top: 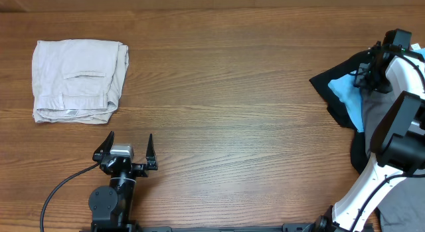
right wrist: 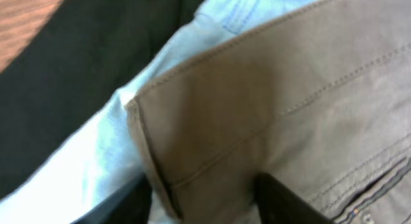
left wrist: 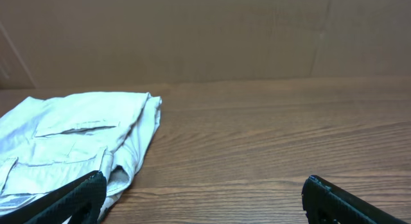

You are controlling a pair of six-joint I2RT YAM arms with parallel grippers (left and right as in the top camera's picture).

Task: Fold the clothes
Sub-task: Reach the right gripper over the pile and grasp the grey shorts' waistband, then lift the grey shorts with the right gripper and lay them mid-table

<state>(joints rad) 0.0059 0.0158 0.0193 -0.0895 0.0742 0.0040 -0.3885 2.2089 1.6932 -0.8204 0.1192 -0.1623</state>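
Observation:
Folded beige shorts lie at the table's far left and also show in the left wrist view. My left gripper is open and empty just in front of them, well above the wood. At the right edge lies a pile: a black garment, a light-blue T-shirt and grey shorts. My right gripper is down on this pile. In the right wrist view its fingers are partly apart astride the waistband corner of the grey shorts, over the light-blue shirt and black garment.
The wooden table runs between the beige shorts and the pile. More grey cloth hangs at the front right corner under the right arm. A brown board wall stands behind the table.

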